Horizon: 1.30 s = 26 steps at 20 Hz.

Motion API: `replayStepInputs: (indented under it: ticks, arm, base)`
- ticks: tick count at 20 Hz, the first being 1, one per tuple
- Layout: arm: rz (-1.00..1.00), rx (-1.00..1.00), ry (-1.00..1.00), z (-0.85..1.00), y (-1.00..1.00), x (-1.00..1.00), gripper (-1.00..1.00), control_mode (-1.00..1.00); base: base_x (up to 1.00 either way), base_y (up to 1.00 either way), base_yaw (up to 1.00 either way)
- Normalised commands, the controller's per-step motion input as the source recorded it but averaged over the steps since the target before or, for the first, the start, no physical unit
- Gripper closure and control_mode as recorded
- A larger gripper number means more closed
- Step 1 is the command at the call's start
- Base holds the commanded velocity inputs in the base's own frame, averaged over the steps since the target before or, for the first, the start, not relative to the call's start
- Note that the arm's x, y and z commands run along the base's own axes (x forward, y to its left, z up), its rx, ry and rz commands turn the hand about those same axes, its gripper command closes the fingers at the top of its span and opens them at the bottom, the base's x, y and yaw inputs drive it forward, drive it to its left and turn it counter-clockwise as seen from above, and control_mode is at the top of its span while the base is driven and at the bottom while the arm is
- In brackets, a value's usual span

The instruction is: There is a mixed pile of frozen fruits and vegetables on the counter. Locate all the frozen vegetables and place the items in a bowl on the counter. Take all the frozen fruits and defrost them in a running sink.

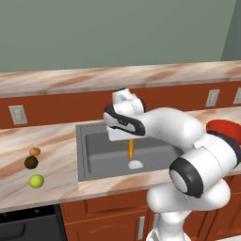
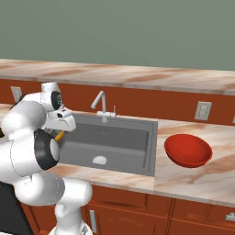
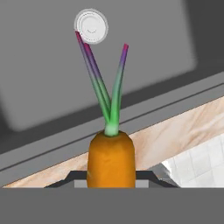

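My gripper [image 1: 130, 141] is shut on the orange carrot [image 1: 131, 149] and holds it over the dark grey sink [image 1: 101, 153], above the pale drain [image 1: 135, 164]. In the hand view the carrot [image 3: 110, 159] sits between the fingertips [image 3: 148, 176], its green top pointing towards the drain [image 3: 91, 26]. In the right base view the carrot [image 2: 58, 136] peeks out below the hand. On the counter [image 1: 52, 136] left of the sink lie the small orange ball [image 1: 35, 151], the dark brown ball [image 1: 31, 162] and the yellow-green ball [image 1: 36, 180]. The red bowl [image 2: 188, 150] stands right of the sink.
A silver gooseneck faucet [image 2: 100, 103] rises at the sink's back edge. Wall outlets [image 2: 202, 110] sit on the reddish backsplash. A dark appliance [image 1: 28, 226] is set under the counter at the lower left. My own arm hides most of the bowl [image 1: 223, 127] in the left base view.
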Motion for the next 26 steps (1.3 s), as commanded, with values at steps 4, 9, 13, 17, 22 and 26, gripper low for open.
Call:
replayStepInputs:
  ticks: [4,9,13,17,22,26]
  arm:
    - [0.0,0.0,0.02,-0.02,-0.92,0.0,1.0,-1.0]
    - [0.0,0.0,0.0,0.03,-0.99,0.0,1.0,-1.0]
    - [0.0,0.0,0.0,0.11,-0.79,0.05,1.0,-1.0]
    - [-0.02,-0.01,0.01,0.17,-0.87,0.14,1.0,-1.0]
    - [-0.03,-0.01,0.02,0.19,-0.93,0.21,1.0,-1.0]
    - [-0.01,0.0,0.03,0.11,-0.98,0.29,1.0,-1.0]
  base:
    - [0.0,0.0,0.0]
    - [0.0,0.0,0.0]
    - [0.0,0.0,0.0]
    - [0.0,0.0,0.0]
    - [0.0,0.0,0.0]
    - [0.0,0.0,0.0]
